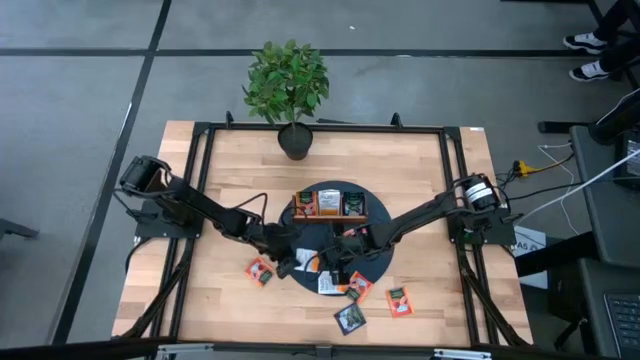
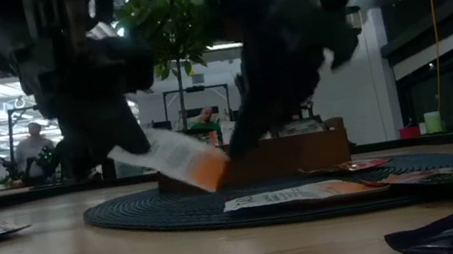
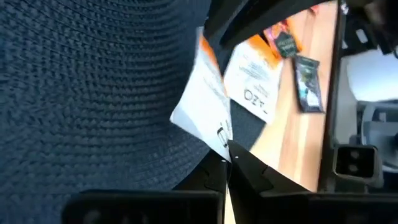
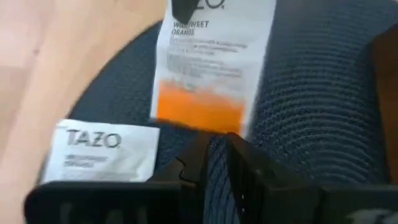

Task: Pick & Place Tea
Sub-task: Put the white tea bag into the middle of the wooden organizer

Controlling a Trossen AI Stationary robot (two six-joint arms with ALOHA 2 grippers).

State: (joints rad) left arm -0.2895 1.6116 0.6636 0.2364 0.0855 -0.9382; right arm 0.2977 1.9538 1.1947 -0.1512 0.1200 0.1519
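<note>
A white-and-orange sachet [image 2: 179,161] is pinched by one corner in the left hand [image 3: 227,157] — tilted, lifted off the mat [image 2: 130,212] for carrying to the tray [image 1: 330,204]. The right hand [image 4: 214,155] is seen narrowly parted and empty — just beside.

Two dark, seemingly black arms, cables trailing.

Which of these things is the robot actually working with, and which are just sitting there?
Part of the job:
- white-and-orange tea sachet, pinched by the left gripper
- loose tea sachets on the table
- wooden tray, already holding some sachets
- right gripper, over the mat

Just lying about:
- potted plant
- dark round mat
</note>
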